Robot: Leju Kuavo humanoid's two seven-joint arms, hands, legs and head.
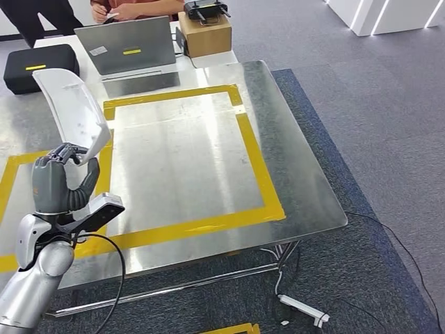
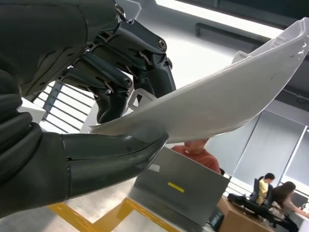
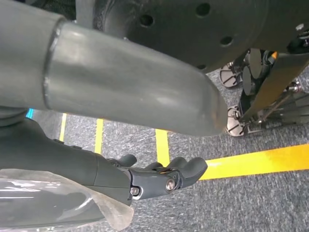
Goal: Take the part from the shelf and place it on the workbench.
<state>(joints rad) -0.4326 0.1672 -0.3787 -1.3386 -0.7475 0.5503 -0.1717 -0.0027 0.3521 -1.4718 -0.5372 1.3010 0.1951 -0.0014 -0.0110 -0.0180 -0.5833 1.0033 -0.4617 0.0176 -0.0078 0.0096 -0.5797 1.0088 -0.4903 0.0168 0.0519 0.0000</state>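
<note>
— Gripping the white curved part (image 1: pixel 71 111) by its lower end, the left hand (image 1: pixel 58 182) holds it raised above the left side of the workbench (image 1: pixel 294 174). Do you see the same?

— Yes. In the left wrist view the thumb (image 2: pixel 109 162) presses under the part (image 2: pixel 218 101) and the dark fingers (image 2: pixel 127 77) close over it from the other side. The part sticks up and away from the hand, clear of the metal top.

— And the right hand (image 3: pixel 160 176)?

— It hangs low over grey carpet (image 3: pixel 255 203) crossed with yellow floor lines (image 3: pixel 255 162). The fingers are curled slightly and hold nothing. A clear plastic film (image 3: pixel 54 203) lies near the wrist.

— What sits on the bench?

— Yellow tape (image 1: pixel 257 160) marks a large square on the steel sheet, with a second taped outline at the left edge, beneath the hand. At the far end stands an open laptop (image 1: pixel 126 45), a black case (image 1: pixel 39 66) to its left and a cardboard box (image 1: pixel 204 31) to its right with a black controller (image 1: pixel 207 10) on top.

— Anything close to the part?

— The laptop and the case are beyond it, apart from it. A person (image 1: pixel 136 8) is behind the laptop. Under the bench, a white power strip (image 1: pixel 302 309) lies on the carpet.
</note>
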